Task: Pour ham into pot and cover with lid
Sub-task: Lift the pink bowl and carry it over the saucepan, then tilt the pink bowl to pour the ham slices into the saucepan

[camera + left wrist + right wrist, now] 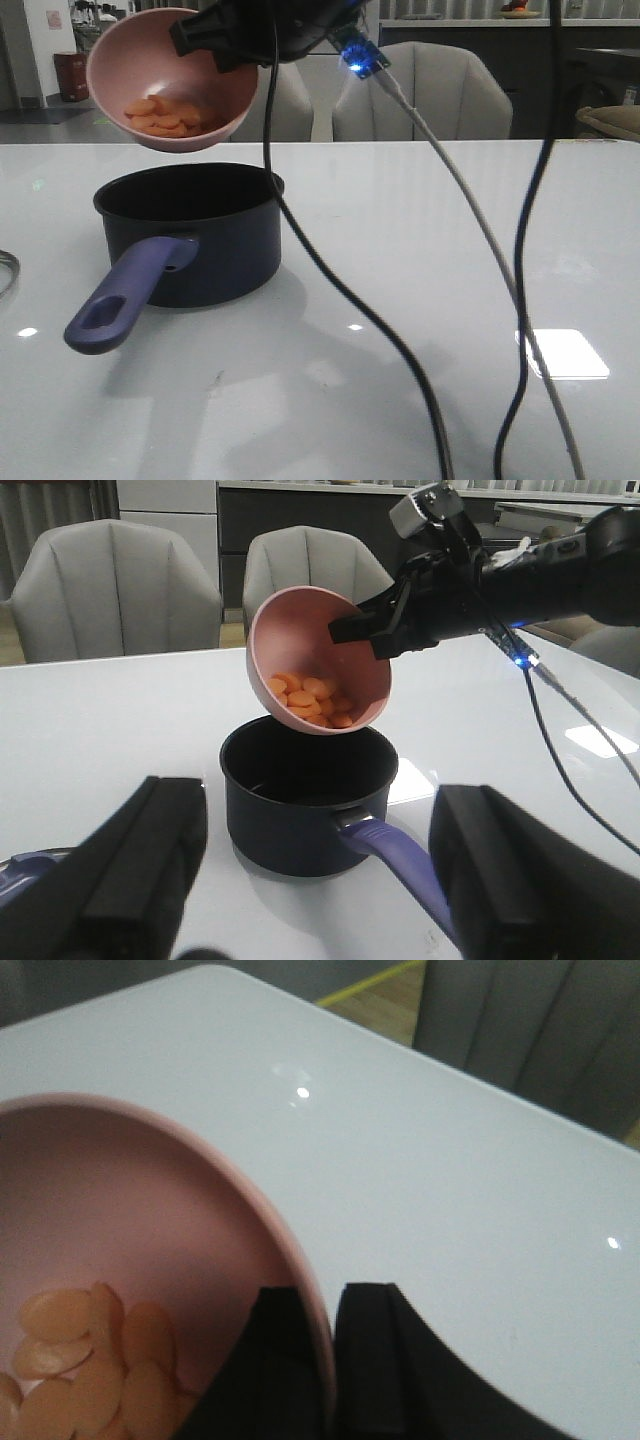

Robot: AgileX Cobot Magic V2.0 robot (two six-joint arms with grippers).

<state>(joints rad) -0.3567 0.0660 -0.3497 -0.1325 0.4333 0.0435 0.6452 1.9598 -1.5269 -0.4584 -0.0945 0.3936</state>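
The right pincer (pixel 325 1360) grips the rim of the bowl (pixel 170 90), tilted above the pot (pixel 190 235) with ham (pixel 160 117) inside. The left pincer (pixel 310 880) is wide open, near the pot on the worktop (pixel 450 200).

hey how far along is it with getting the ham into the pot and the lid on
Done: the right gripper has lifted the pink bowl above the pot. In hand: the bowl is tilted, but the ham sits inside it. Left: pouring, then the lid, only an edge of which may show.
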